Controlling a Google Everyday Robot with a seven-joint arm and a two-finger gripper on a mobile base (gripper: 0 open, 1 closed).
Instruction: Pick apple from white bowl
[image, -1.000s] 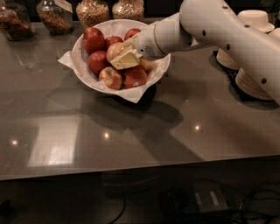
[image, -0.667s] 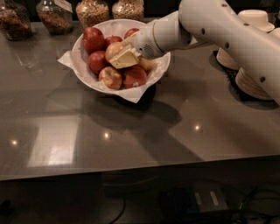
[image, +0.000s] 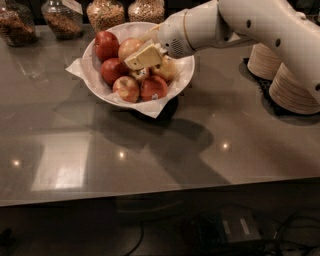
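Observation:
The white bowl (image: 186, 75), lined with crumpled white paper, stands at the back middle of the grey table and holds several apples. A pale yellow apple with a pink blush (image: 129, 47) is held in my gripper, lifted over the bowl. Another pale blushed apple (image: 168, 70) lies on the right side and a small one (image: 140, 75) in the middle. My gripper (image: 142, 57) reaches in from the right and hangs over the middle of the bowl. It holds the first pale apple and hides part of it.
Glass jars of grains and nuts (image: 105, 12) line the back edge behind the bowl. Stacks of beige disposable bowls (image: 295, 87) stand on a black mat at the right. The table's front edge (image: 160, 192) runs across the lower part of the view.
My gripper has shifted slightly up and toward the back of the bowl. The pale apple it holds has moved up with it; the bowl has not moved.

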